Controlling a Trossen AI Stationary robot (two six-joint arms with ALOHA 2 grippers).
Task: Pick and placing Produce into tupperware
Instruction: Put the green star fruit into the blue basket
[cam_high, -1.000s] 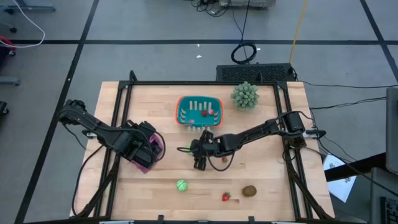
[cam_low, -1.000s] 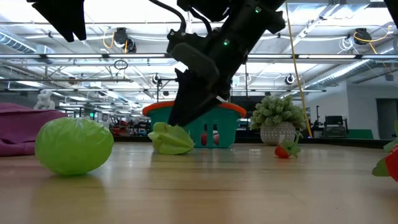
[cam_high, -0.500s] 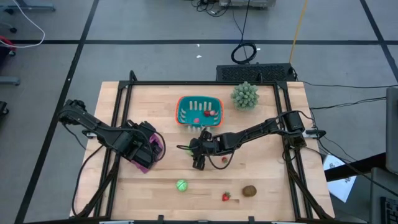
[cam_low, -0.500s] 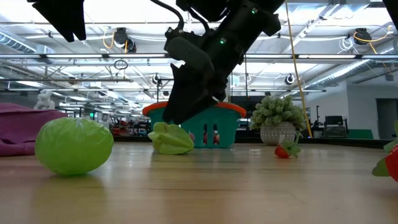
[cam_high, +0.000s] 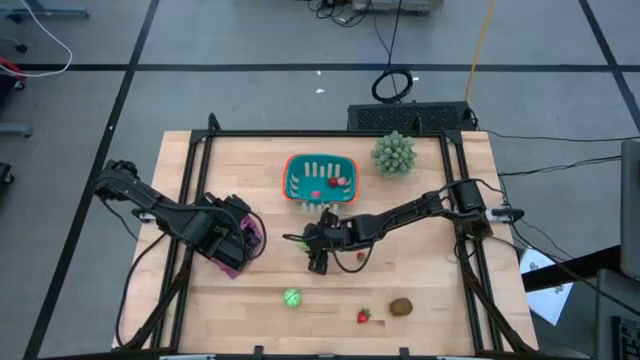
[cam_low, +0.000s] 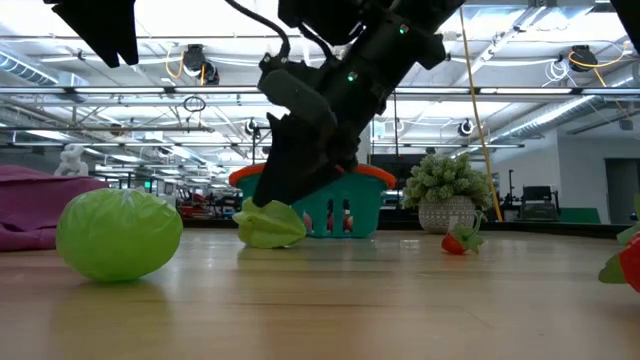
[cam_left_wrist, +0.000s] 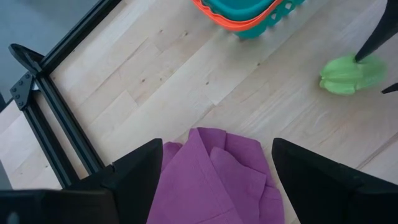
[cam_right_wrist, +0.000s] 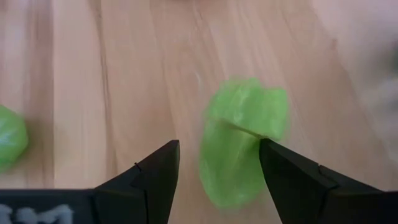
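The right tool (cam_low: 268, 205) is tipped down just in front of the teal tupperware (cam_high: 319, 178), its two fingers (cam_right_wrist: 149, 180) spread apart on either side of a crinkled pale-green produce piece (cam_right_wrist: 241, 138) that lies flat on the tabletop (cam_high: 430, 290); the fingers straddle it without yet pinching, which reads as lining up for a grasp. That piece sits close to the tupperware's near wall, so a short lift and carry would suffice. Inside the tupperware some red pieces (cam_high: 338, 182) already rest (exactly how many is hard to tell). Farther from the tupperware, toward the tabletop's front edge, lie a round green piece (cam_high: 291, 297), a small strawberry (cam_high: 363, 316) and a brown kiwi-like piece (cam_high: 401, 306), with another strawberry (cam_low: 456, 243) nearer the working arm. The left tool (cam_left_wrist: 211, 180) waits off to the tupperware's left over a purple cloth (cam_left_wrist: 214, 177), fingers spread and holding nothing. A spiky pale-green plant ball (cam_high: 394, 153) stands just right of the tupperware.
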